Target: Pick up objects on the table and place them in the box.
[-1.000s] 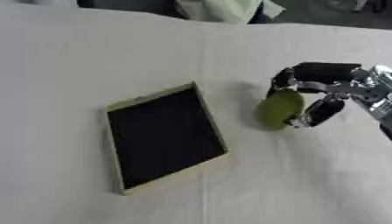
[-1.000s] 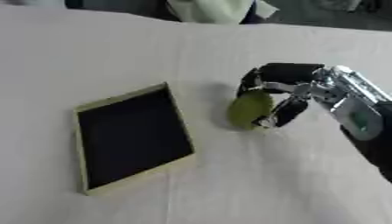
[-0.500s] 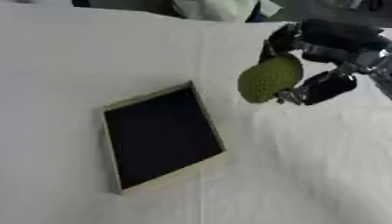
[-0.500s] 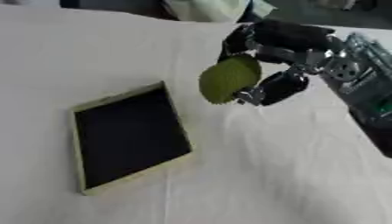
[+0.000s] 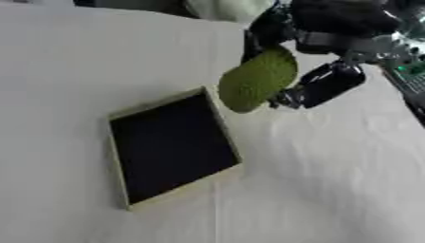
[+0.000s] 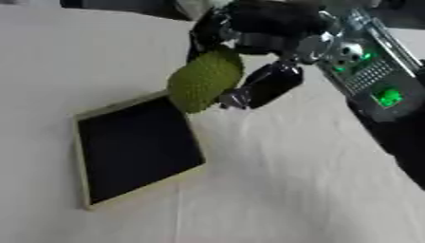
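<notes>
My right hand (image 5: 328,33) comes in from the upper right and is shut on a green, rough-skinned oval object (image 5: 257,79), fingers over its top and thumb (image 5: 322,85) against its side. It hangs in the air just past the far right edge of the box (image 5: 121,115), a shallow tan-rimmed tray with a black inside lying askew on the white table. The same green object (image 6: 204,79) overlaps the box's corner in the right eye view. My left hand shows in neither view.
A white cloth covers the table (image 5: 332,180). Pale fabric (image 5: 220,8) lies at the far edge behind my hand. My forearm with its green lights (image 6: 374,80) crosses the upper right.
My right hand has lifted the green object off the table and carried it left, from beside the box to just above the box's right edge.
</notes>
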{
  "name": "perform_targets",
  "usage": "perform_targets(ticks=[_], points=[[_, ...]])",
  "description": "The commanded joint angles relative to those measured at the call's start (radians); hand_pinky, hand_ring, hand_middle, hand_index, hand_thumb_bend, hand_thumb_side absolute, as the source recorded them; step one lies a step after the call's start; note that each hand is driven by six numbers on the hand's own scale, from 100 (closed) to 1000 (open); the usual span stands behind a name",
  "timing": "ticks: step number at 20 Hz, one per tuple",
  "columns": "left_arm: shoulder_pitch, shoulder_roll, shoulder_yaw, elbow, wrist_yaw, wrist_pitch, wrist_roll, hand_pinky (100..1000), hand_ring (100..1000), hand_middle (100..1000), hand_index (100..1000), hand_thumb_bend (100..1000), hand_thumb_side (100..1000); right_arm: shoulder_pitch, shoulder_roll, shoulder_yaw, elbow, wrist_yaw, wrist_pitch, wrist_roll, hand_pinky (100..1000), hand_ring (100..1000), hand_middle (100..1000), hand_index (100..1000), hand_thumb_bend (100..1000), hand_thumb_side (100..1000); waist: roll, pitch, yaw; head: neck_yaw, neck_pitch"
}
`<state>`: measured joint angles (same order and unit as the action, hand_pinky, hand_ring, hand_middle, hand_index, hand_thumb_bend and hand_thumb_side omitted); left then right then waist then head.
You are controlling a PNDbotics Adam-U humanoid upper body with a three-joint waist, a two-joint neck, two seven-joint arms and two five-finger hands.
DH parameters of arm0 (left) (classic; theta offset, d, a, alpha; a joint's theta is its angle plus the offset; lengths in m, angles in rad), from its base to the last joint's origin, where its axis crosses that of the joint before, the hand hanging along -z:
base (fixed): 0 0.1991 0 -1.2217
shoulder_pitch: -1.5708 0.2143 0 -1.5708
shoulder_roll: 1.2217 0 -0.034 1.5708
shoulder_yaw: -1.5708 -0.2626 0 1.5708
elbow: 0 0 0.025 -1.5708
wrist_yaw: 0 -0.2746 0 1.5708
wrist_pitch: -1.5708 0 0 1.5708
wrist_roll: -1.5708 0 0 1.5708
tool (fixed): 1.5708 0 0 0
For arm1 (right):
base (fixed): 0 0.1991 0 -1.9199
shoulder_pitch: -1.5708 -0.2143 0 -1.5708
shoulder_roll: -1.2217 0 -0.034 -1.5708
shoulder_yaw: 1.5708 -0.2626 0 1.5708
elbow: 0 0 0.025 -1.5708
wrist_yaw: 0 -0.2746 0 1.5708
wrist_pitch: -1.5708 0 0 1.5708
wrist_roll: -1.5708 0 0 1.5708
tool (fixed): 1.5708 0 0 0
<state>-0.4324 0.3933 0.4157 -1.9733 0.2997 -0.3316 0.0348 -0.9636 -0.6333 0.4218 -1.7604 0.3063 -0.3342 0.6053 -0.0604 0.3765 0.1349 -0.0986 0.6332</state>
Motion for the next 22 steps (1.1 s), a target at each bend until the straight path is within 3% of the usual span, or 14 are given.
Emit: perform_targets(ticks=[1, 9, 18, 21, 22], points=[[-0.012, 0.016, 0.002, -0.018, 0.002, 0.003, 0.003, 490, 683, 623, 658, 100, 514, -0.035, 0.064, 0.009, 0.034, 0.017, -0.015, 0.047, 652, 648, 527, 653, 100, 126, 0.008, -0.023, 0.0, -0.006, 0.006], [-0.021, 0.009, 0.0, -0.026, 0.004, 0.007, 0.009, 493, 682, 622, 658, 100, 510, -0.056, 0.233, 0.036, 0.187, 0.127, -0.072, 0.118, 649, 652, 532, 655, 100, 135, 0.009, -0.022, 0.008, -0.019, 0.004], [-0.033, 0.003, -0.003, -0.027, 0.007, 0.006, 0.012, 494, 682, 622, 658, 100, 506, -0.043, 0.354, 0.023, 0.363, 0.269, -0.148, 0.123, 673, 682, 552, 670, 100, 136, 0.01, -0.019, 0.018, -0.033, 0.002], [-0.034, 0.002, -0.004, -0.027, 0.007, 0.006, 0.012, 494, 682, 622, 659, 100, 507, -0.039, 0.374, 0.026, 0.395, 0.319, -0.169, 0.102, 703, 741, 619, 723, 100, 136, 0.01, -0.018, 0.019, -0.035, 0.002], [-0.035, 0.002, -0.004, -0.027, 0.007, 0.006, 0.013, 494, 682, 622, 658, 100, 506, -0.038, 0.379, 0.026, 0.4, 0.335, -0.176, 0.095, 731, 798, 716, 794, 100, 132, 0.01, -0.018, 0.019, -0.036, 0.002]])
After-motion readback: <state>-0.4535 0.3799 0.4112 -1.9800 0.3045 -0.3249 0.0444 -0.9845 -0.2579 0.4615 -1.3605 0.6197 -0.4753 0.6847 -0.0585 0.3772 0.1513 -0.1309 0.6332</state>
